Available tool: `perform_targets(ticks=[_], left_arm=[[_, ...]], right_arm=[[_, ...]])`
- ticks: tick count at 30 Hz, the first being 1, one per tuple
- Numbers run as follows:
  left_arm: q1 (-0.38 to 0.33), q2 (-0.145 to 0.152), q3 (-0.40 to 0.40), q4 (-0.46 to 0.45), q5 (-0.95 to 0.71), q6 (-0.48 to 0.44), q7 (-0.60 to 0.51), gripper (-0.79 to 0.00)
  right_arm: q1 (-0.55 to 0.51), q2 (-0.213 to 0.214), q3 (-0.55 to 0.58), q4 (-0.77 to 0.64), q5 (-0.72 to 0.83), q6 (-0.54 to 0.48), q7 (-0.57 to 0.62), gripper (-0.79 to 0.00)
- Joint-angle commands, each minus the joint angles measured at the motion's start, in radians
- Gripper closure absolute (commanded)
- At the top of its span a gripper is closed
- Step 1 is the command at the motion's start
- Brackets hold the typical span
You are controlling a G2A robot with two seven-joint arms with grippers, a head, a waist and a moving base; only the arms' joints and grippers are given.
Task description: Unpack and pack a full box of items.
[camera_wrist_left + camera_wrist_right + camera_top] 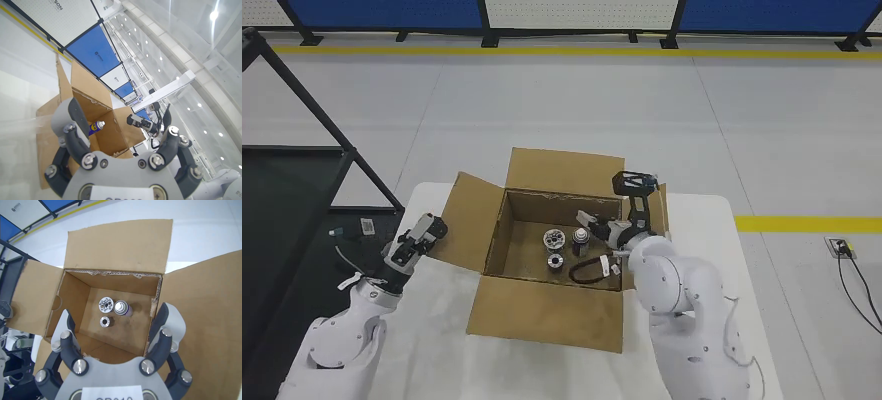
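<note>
An open cardboard box stands mid-table with its flaps spread. On its floor are a round metal flange, an upright spray can and a small metal cylinder. My right gripper hangs open over the box's right side, well above the items and holding nothing. My left gripper is open and empty, just outside the box's left flap.
A black metal rack stands left of the table, with small items on its shelf. White cloth covers the table around the box. The right flap stands up close beside my right wrist.
</note>
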Motion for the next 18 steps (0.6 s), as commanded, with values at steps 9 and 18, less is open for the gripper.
perform_targets(ticks=[9, 18], left_arm=[[0.015, 0.006, -0.039, 0.006, -0.011, 0.01, -0.001, -0.785], [-0.003, 0.002, 0.01, -0.002, 0.0, 0.02, -0.029, -0.785]], right_arm=[[-0.099, 0.036, 0.268, -0.152, 0.32, -0.152, 0.038, -0.785], [-0.136, 0.069, 0.419, -0.148, 0.51, -0.211, 0.075, -0.785]])
